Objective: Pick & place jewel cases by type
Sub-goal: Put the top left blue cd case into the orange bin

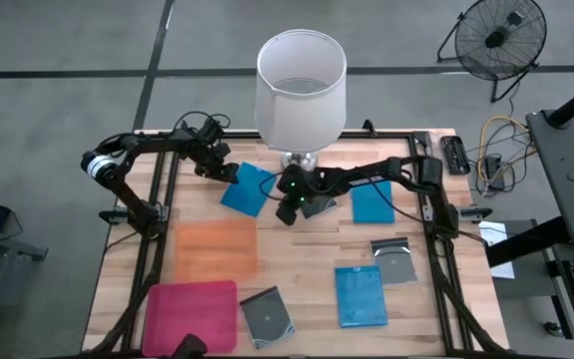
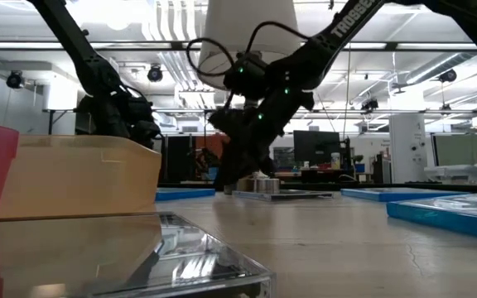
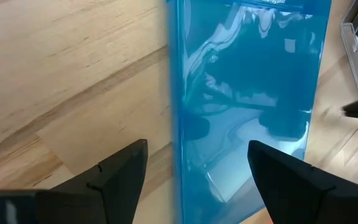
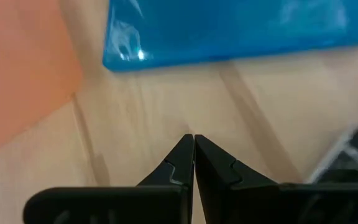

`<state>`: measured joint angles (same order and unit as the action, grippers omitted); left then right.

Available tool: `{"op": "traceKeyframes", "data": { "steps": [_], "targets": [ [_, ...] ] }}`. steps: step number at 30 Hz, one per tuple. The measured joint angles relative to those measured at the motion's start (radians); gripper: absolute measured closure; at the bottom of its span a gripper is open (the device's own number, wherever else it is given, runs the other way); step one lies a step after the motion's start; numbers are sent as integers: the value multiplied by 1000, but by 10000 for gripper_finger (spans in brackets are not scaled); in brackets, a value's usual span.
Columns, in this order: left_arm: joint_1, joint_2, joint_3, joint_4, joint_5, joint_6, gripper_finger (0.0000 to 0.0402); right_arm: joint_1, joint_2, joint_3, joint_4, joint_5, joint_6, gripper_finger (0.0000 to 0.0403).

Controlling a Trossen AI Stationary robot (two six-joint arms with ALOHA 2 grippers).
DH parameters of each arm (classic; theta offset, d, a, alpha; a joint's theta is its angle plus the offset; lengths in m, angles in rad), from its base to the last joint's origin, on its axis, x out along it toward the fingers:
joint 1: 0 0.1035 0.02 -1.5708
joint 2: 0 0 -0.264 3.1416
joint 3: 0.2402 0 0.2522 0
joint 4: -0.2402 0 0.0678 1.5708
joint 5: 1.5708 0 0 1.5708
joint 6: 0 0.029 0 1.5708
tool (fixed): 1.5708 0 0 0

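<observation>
Lampshade (image 1: pixel 300 88), white and tall, hides the table's (image 1: pixel 307 254) far middle. Just beside it lies a blue jewel case (image 1: pixel 248 188); the left gripper (image 1: pixel 223 170) hovers wide over its edge. The right gripper (image 1: pixel 288 211), pinched empty, hangs near that case. Orange tray (image 1: pixel 215 249) sits nearby.

The wooden table (image 1: pixel 307 249) carries three blue cases (image 1: pixel 359 295); seemingly three grey cases (image 1: pixel 267 315); orange tray (image 1: pixel 215 249); pink tray (image 1: pixel 191 315).
</observation>
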<state>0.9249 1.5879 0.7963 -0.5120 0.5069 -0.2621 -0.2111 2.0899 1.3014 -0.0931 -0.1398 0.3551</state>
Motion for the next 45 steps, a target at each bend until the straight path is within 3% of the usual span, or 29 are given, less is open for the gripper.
{"op": "traceKeyframes", "data": {
  "steps": [22, 45],
  "targets": [
    [-12, 0, -1, -3, 35, -9, 138, -1, 167, 184, 18, 7, -22, 394],
    [-63, -3, -48, 53, 38, -74, 138, -19, 171, 195, 25, 15, -22, 394]
  ]
}}
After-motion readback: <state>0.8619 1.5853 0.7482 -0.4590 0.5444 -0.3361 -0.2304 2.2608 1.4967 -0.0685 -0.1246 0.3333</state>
